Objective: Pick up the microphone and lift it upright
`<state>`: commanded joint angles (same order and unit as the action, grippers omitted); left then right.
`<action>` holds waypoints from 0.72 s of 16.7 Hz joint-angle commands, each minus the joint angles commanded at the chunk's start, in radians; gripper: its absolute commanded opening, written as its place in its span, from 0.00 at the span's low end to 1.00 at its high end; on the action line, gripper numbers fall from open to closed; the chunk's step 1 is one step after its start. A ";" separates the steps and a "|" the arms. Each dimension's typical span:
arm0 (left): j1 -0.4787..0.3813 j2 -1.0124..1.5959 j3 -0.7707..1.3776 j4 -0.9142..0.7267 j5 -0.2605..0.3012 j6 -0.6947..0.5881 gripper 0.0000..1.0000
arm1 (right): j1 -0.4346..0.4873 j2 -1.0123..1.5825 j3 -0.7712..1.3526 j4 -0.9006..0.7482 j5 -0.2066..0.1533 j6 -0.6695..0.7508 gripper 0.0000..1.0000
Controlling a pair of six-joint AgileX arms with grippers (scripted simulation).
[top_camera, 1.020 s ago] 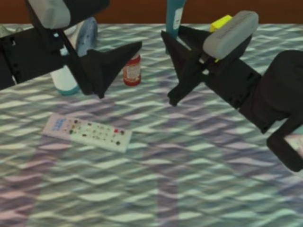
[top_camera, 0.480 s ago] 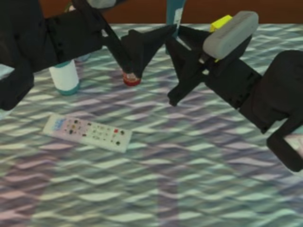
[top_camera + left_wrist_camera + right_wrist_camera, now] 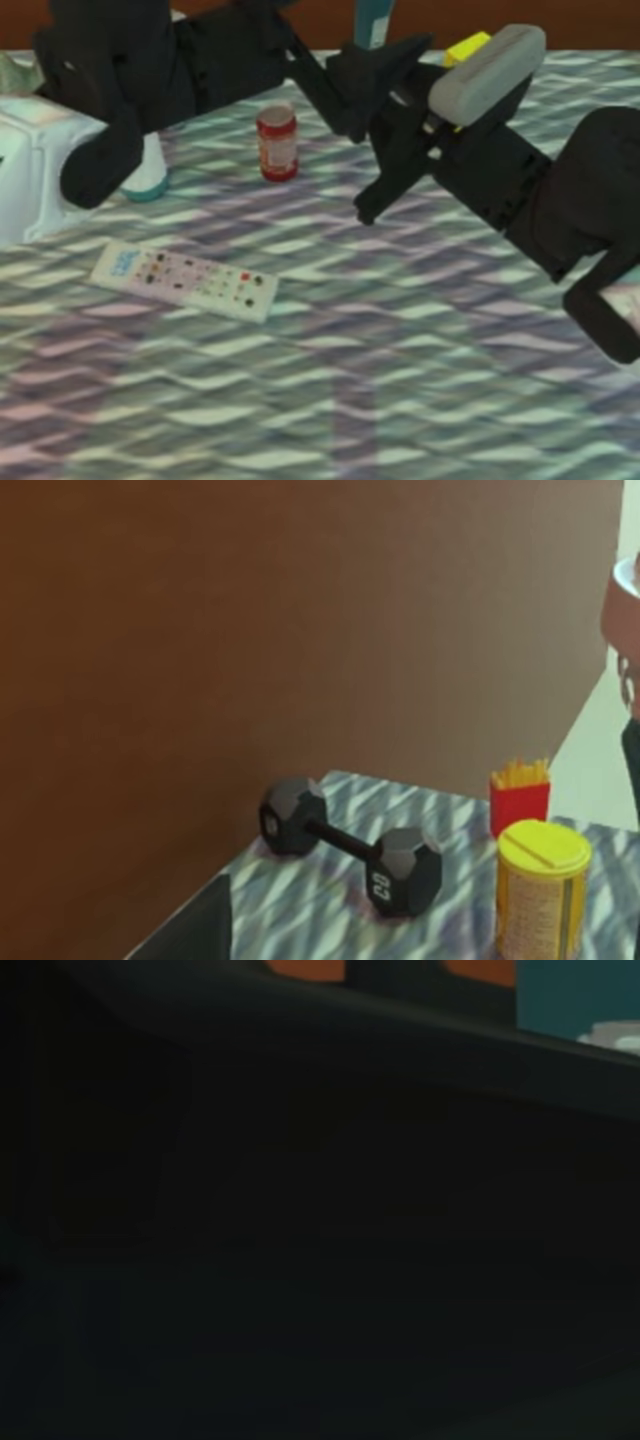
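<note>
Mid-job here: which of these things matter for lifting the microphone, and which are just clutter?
Job: slim teal microphone with white strip, held up in the right tool; left tool close by it.
Clutter: red cylindrical can; white button remote; white bottle with teal base; black dumbbell; red fries carton; yellow canister. Right tool holding the microphone.

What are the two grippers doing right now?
Left gripper: near the microphone, state cannot be told.
Right gripper: holding the microphone.
</note>
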<state>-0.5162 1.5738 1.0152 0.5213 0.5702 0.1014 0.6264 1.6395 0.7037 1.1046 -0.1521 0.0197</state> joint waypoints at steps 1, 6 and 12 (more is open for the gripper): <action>0.000 0.000 0.000 0.000 0.000 0.000 1.00 | 0.000 0.000 0.000 0.000 0.000 0.000 0.00; 0.000 0.000 0.000 0.000 0.000 0.000 0.62 | 0.000 0.000 0.000 0.000 0.000 0.000 0.00; 0.000 0.000 0.000 0.000 0.000 0.000 0.17 | 0.000 0.000 0.000 0.000 0.000 0.000 0.00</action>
<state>-0.5162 1.5738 1.0152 0.5213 0.5702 0.1014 0.6264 1.6395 0.7037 1.1046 -0.1521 0.0197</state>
